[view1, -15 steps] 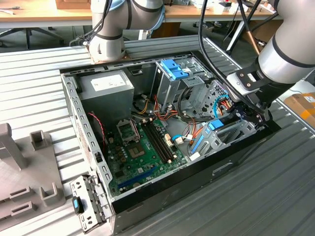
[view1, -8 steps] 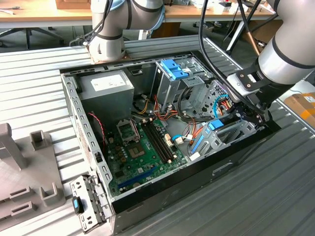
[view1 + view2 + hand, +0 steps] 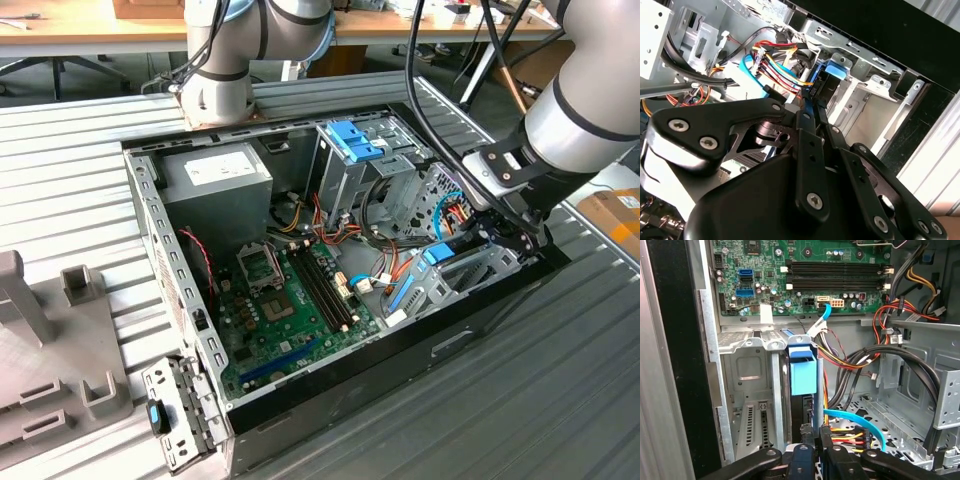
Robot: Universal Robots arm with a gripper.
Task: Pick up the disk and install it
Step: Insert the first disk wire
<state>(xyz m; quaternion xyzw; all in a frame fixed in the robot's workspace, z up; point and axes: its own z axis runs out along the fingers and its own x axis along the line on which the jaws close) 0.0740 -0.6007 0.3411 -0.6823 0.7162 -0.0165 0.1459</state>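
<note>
The disk (image 3: 437, 255) stands on edge in a slot of the grey drive bay (image 3: 490, 275), at the end of the open computer case on the exterior view's right. Its far end carries a bright blue tab, seen in the first wrist view as the disk (image 3: 803, 372) and in the second wrist view as the disk (image 3: 832, 70). My gripper (image 3: 478, 232) reaches down into the bay from the exterior view's right. In both wrist views the gripper (image 3: 816, 436) (image 3: 812, 107) is shut on the disk's near end, a strip of blue rail between its black fingers.
Red, yellow and blue cables (image 3: 850, 432) run close beside the gripper. The green motherboard (image 3: 290, 300), a grey box with a white label (image 3: 215, 185) and a tall cage with a blue clip (image 3: 352, 140) fill the case. A grey fixture (image 3: 50, 340) lies outside it.
</note>
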